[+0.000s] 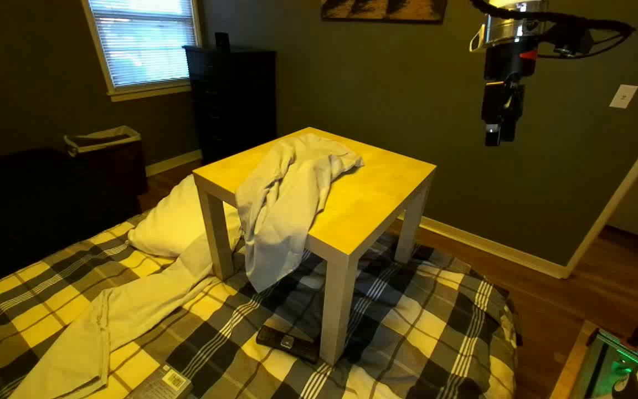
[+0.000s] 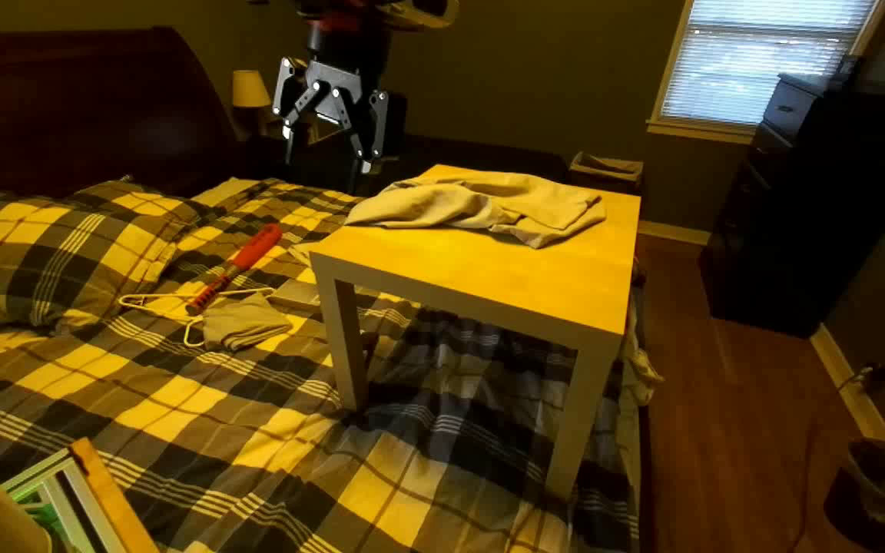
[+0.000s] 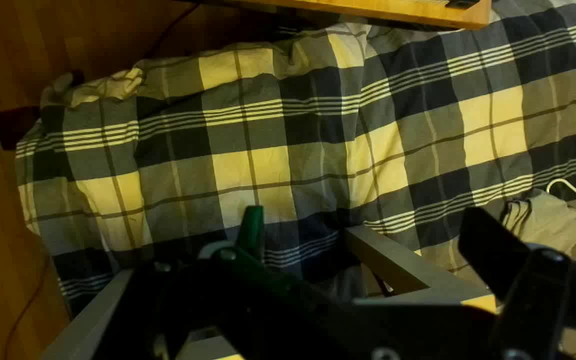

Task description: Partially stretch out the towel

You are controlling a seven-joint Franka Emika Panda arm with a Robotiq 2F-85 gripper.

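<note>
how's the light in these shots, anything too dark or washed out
In both exterior views, the window looks partly washed out and the dresser is near black; in the wrist view, the gripper is mostly dark, one finger tinted green.

Both exterior views cut my arm at the top. In an exterior view, the yellow table hides the hanging end of the towel. An exterior view's bottom edge cuts a labelled thing before this table. In the wrist view, the bottom edge and my gripper hide most of the tabletop.
</note>
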